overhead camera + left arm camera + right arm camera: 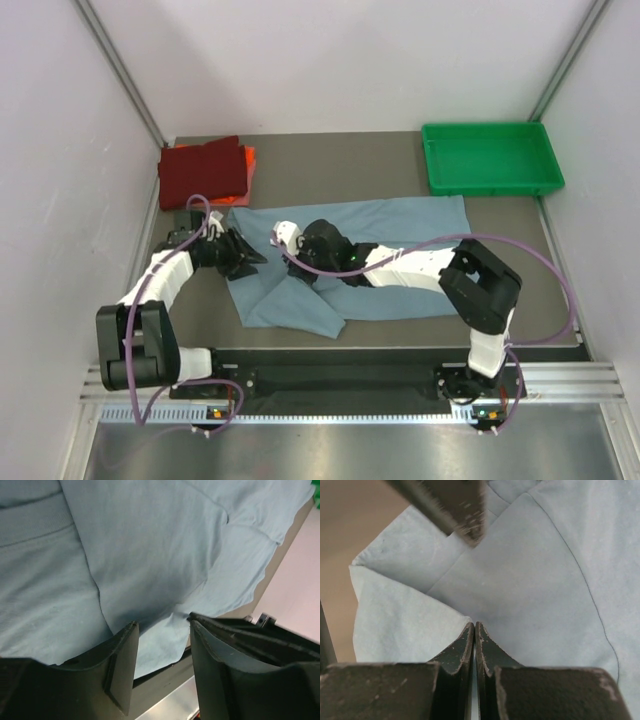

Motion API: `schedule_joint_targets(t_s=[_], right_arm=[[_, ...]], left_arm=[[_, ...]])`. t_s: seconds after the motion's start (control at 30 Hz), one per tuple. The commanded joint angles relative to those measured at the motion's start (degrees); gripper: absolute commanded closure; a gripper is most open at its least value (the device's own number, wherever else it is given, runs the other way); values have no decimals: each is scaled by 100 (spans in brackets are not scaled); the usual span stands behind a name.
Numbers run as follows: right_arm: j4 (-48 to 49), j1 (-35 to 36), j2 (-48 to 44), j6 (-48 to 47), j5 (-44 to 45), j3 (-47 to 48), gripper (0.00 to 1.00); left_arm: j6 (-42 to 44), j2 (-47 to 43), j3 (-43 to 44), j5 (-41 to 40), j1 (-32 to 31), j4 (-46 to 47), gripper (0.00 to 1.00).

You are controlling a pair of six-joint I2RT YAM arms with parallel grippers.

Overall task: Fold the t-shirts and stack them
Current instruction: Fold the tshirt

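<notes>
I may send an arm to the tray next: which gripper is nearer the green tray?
Right. The right gripper pinches the grey-blue t-shirt, left of the green tray and nearer the arm bases. The left gripper, open, sits farther left over the same shirt.

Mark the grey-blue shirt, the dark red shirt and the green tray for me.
grey-blue shirt (400, 225): top view, flat body cloth, right half.
dark red shirt (203, 172): top view, middle of its folded top.
green tray (490, 160): top view, bare floor.

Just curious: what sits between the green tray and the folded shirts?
Nothing: the top view shows bare table between green tray and folded shirts.
</notes>
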Motion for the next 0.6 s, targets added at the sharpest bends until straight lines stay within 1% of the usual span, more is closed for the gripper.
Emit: schedule_joint_targets(t_s=[0.0, 0.13, 0.17, 0.27, 0.37, 0.4, 0.43, 0.47, 0.5, 0.57], right_arm=[[342, -240, 114, 184, -597, 116, 100], [570, -469, 140, 281, -1115, 28, 100], [623, -548, 149, 307, -1212, 28, 100], [702, -706, 202, 412, -1608, 54, 100], [834, -812, 220, 518, -1951, 54, 100], [887, -821, 228, 553, -2021, 54, 100], [913, -838, 237, 588, -2144, 54, 100], [966, -847, 237, 658, -2197, 37, 100], [1106, -856, 237, 659, -2232, 19, 100], [1151, -865, 255, 667, -2320, 19, 100]], left_arm=[[198, 39, -169, 473, -53, 544, 50], [278, 109, -389, 666, -211, 1035, 51], [251, 92, -537, 728, -238, 1402, 51], [207, 240, -749, 877, -282, 2063, 51], [5, 207, -950, 808, -334, 2590, 52], [-21, 162, -1039, 790, -369, 3089, 52], [14, 40, -1179, 729, -500, 3302, 52], [-47, -66, -1285, 641, -493, 3566, 52], [-100, -162, -1390, 554, -780, 4125, 52], [-153, -339, -1610, 308, -914, 4446, 52]])
